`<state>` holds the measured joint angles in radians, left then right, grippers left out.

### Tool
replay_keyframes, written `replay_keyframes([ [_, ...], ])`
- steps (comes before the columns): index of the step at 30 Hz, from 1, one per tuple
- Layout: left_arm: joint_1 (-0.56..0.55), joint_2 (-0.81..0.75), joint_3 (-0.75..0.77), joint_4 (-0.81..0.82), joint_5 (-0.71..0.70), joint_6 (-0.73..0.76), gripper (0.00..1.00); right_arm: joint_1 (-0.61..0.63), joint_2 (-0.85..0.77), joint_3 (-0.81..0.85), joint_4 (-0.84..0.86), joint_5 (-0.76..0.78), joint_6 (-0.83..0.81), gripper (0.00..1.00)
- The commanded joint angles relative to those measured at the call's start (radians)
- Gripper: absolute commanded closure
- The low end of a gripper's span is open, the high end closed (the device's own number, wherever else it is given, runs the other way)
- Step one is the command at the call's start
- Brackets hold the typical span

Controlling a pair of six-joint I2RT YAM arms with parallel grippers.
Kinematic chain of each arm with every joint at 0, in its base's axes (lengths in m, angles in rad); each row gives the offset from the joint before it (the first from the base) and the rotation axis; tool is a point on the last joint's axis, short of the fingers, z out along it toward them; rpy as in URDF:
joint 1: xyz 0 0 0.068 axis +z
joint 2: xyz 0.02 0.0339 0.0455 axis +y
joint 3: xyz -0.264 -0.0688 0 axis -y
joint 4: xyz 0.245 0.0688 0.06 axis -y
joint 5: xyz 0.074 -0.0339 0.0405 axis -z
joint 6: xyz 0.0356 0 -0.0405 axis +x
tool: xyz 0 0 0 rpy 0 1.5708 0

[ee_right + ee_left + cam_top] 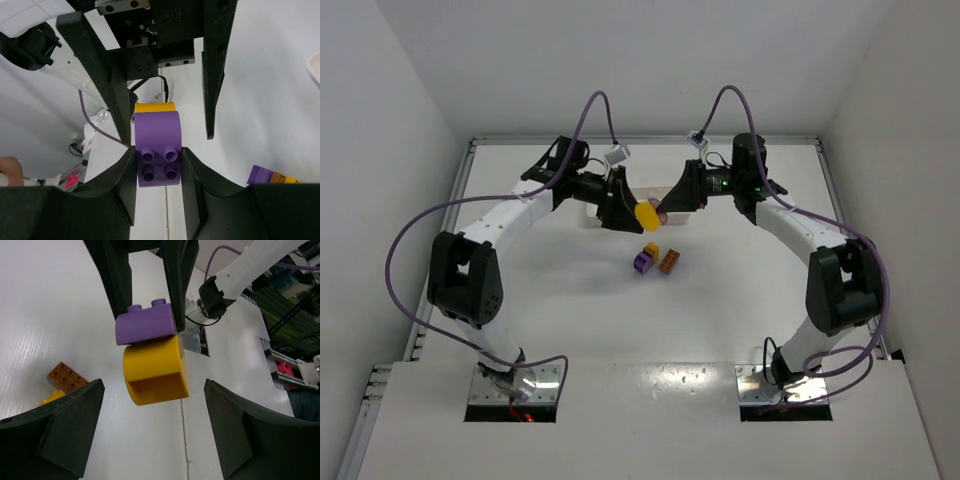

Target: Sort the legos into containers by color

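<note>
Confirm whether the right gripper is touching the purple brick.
Touching. The right wrist view shows the right gripper clamped on the purple brick, its fingers pressed flat against both sides with no gap.

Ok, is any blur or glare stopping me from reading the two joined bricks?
Top external: even light, no glare, but the yellow brick is tiny. Left wrist: purple brick and yellow both sharp, soft shadows only. Right wrist: bricks sharp, though the right fingers read flat black.
</note>
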<state>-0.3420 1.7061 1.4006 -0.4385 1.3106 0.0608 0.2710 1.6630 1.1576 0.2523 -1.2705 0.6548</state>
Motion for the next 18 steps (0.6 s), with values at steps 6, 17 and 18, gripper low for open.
replay_keyframes([
  [6, -0.041, 0.046, 0.112, 0.015, 0.084, -0.053, 0.29, 0.020, 0.007, 0.059, 0.022, -0.026, -0.021, 0.90],
  [17, -0.060, 0.064, 0.110, 0.015, 0.041, -0.075, 1.00, -0.010, 0.007, 0.068, -0.030, -0.006, -0.092, 0.90],
  [18, -0.049, 0.052, 0.095, 0.015, 0.041, -0.075, 1.00, -0.032, -0.002, 0.091, -0.082, -0.006, -0.136, 0.90],
])
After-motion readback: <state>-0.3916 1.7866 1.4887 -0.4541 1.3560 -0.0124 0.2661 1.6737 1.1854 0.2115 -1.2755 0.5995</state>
